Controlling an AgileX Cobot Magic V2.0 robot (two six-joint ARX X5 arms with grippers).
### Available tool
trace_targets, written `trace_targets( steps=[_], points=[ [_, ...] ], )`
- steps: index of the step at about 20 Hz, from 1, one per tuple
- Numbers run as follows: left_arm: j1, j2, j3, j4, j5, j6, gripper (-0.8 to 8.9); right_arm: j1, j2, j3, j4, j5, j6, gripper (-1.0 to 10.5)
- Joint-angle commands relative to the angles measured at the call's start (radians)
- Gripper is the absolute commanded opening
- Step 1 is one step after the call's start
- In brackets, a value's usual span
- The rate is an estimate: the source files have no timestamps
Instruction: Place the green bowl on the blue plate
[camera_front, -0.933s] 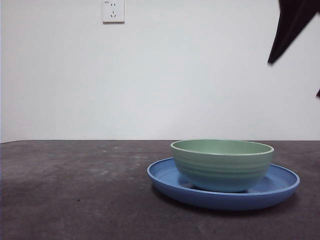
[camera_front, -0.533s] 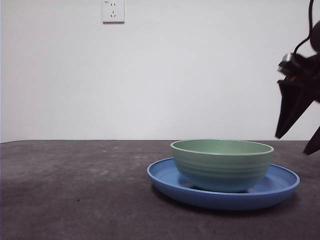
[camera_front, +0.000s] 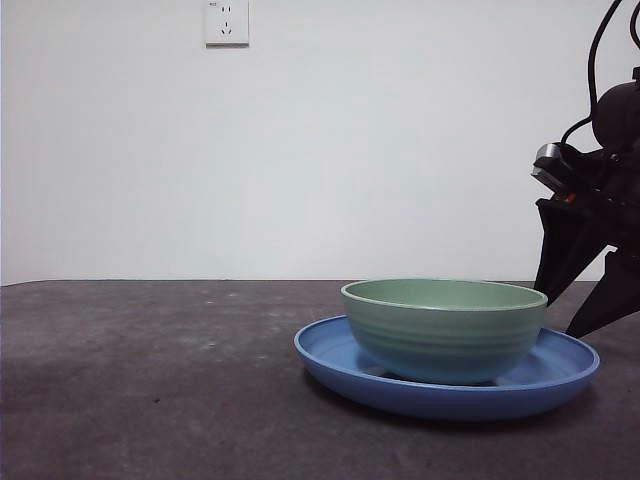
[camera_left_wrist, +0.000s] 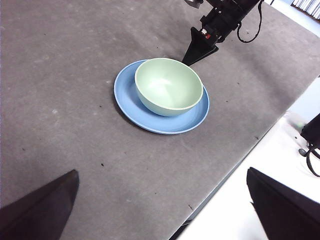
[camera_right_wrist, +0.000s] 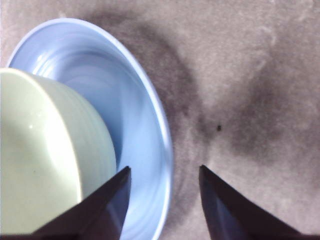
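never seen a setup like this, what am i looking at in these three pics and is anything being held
This is a two-armed robot at a table; each arm ends in an end effector with two black jaws. One picture comes from a low camera looking level across the table. The other two come from cameras on the arms' wrists, looking down past their own jaws.

On the dark grey table sits a green bowl inside a wide blue plate.

The right end effector is the dark shape at the side of the level view. It hangs low at the plate's rim with its jaws apart, and its wrist picture shows the rim between them. The left end effector waits high and off to the side, jaws wide apart.

So nothing is being held; the bowl rests on the plate on its own.
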Motion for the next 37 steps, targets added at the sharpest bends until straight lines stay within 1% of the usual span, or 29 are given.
trace_targets(
  steps=[1,3,7,8,10,12,18,24,28,33,35,36,37],
  points=[
    [-0.009,0.003,0.013,0.005,0.004,0.008,5.63,0.008,0.033,0.016,0.0,-0.009,-0.016,2.0],
    [-0.009,0.003,0.013,0.006,0.004,0.008,5.63,0.019,0.05,0.016,0.003,-0.03,-0.019,2.0],
    [-0.009,0.003,0.013,0.006,0.004,0.008,5.63,0.04,0.09,0.016,0.007,-0.028,-0.026,1.6],
    [-0.009,0.003,0.013,0.005,0.004,0.008,5.63,0.042,0.095,0.016,0.008,-0.028,-0.03,1.4],
    [-0.009,0.003,0.013,0.005,0.004,0.008,5.63,0.041,0.095,0.016,0.014,-0.024,-0.029,0.6],
    [-0.009,0.003,0.013,0.006,0.004,0.008,5.63,0.041,0.095,0.016,0.014,-0.001,-0.029,0.1],
    [-0.009,0.003,0.013,0.006,0.004,0.008,5.63,0.041,0.094,0.038,0.008,0.005,-0.022,0.1],
    [-0.009,0.003,0.013,0.006,0.004,0.008,5.63,0.07,0.094,0.19,-0.129,-0.002,-0.016,0.1],
    [-0.009,0.003,0.013,0.006,0.004,0.008,5.63,0.154,0.094,0.256,-0.122,-0.002,0.05,0.1],
    [-0.009,0.003,0.013,0.006,0.004,0.008,5.63,0.292,0.109,0.263,-0.004,-0.002,0.167,0.1],
    [-0.009,0.003,0.013,0.006,0.004,0.008,5.63,0.331,0.138,0.264,0.022,-0.002,0.194,0.1],
    [-0.009,0.003,0.013,0.006,0.004,0.008,5.63,0.343,0.151,0.264,0.027,0.003,0.196,0.1],
    [-0.009,0.003,0.013,0.006,0.004,0.008,5.63,0.356,0.164,0.264,0.031,0.026,0.198,0.1]
  ],
)
